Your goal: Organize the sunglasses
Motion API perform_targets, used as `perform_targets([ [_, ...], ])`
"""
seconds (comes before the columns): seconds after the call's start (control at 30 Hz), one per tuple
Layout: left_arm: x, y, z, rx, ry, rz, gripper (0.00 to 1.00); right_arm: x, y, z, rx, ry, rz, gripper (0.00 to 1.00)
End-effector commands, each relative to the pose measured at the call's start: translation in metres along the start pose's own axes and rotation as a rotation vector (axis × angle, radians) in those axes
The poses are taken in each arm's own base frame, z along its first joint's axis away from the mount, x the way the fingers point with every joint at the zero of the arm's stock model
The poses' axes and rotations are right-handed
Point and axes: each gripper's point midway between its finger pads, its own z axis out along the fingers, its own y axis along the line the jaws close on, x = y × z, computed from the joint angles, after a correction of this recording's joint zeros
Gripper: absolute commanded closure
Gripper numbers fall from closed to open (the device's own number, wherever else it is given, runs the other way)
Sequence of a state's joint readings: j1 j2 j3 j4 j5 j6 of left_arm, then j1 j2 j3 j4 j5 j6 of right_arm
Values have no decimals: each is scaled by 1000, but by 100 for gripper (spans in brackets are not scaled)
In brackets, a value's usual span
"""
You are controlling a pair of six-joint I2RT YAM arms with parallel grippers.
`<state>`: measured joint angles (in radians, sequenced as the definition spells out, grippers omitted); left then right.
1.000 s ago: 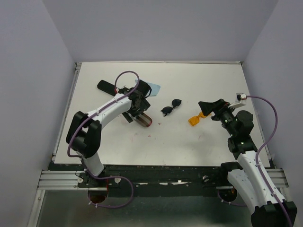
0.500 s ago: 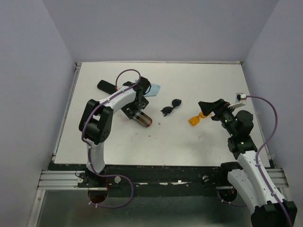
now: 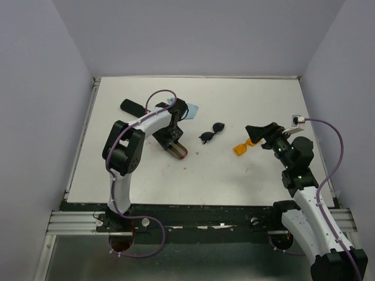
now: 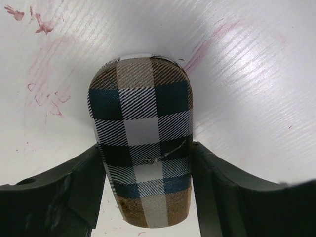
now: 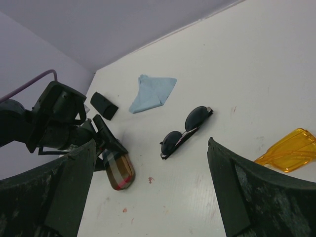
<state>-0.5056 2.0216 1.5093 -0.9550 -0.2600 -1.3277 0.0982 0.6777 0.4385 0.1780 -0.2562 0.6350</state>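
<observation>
Far left of the table [image 3: 234, 170], toward the back, a plain black case [image 3: 132, 107] lies on its own; just to its right the left gripper [image 3: 171, 140] is down over the plaid case [image 4: 140, 128], which lies flat on the white surface. In the wrist view the two black fingers [image 4: 74, 192] stand either side of the case with their inner faces against its flanks; the jaws are partly drawn in and clamped on it, and its rounded end pokes out ahead of them. Pink smudges mark the tabletop around it.

Behind that, a blue cloth [image 3: 188, 109] lies crumpled near the left arm's wrist. On to the middle: the black-framed sunglasses [image 3: 212, 133] lie on the table with both dark lenses showing, apart from everything and touched by neither arm. A little to the right, the orange sunglasses [image 3: 241, 148] also lie on the surface, near the black pair but not touching it.

Rightmost, the right gripper [image 3: 256, 133] hangs just beside the orange pair, pointing left across the table; its jaws are spread as wide as they go and hold nothing, and the wrist camera sees the black pair in the gap between them with the orange pair at the right edge.
</observation>
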Motion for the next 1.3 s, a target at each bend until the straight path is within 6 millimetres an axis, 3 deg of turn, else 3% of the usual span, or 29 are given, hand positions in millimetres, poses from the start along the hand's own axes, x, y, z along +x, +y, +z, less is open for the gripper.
perform_targets([
  [0.0,8,-2,-10,19,33,28,41,-10,5,0,-7,-22,-15,0],
  [0.1,7,-3,-21,55,27,49,49,-9,5,0,-9,-15,-15,0],
  [0.13,6,-3,-27,80,19,57,57,-10,7,0,-20,-17,-17,0],
  [0.17,5,-4,-34,109,13,66,67,-8,10,0,-36,-8,-21,0],
  [0.23,4,-12,-52,226,2,111,99,-3,21,0,-110,17,-46,0],
  [0.4,15,-35,-105,641,-33,312,100,21,60,-7,-376,154,-69,0],
  [0.53,34,-43,-168,1012,-92,516,100,39,77,-8,-468,216,-86,0],
  [0.67,62,-24,-226,1364,-145,682,100,70,109,-5,-560,315,-133,0],
  [0.73,76,-9,-242,1496,-162,746,100,91,128,-4,-625,358,-175,0],
  [1.0,106,39,-277,1810,-236,881,100,150,185,-22,-898,527,-212,0],
  [1.17,109,50,-286,1866,-269,900,100,159,205,-40,-1012,526,-223,0],
  [1.27,115,58,-294,1929,-253,920,100,160,211,-39,-1014,524,-221,0],
])
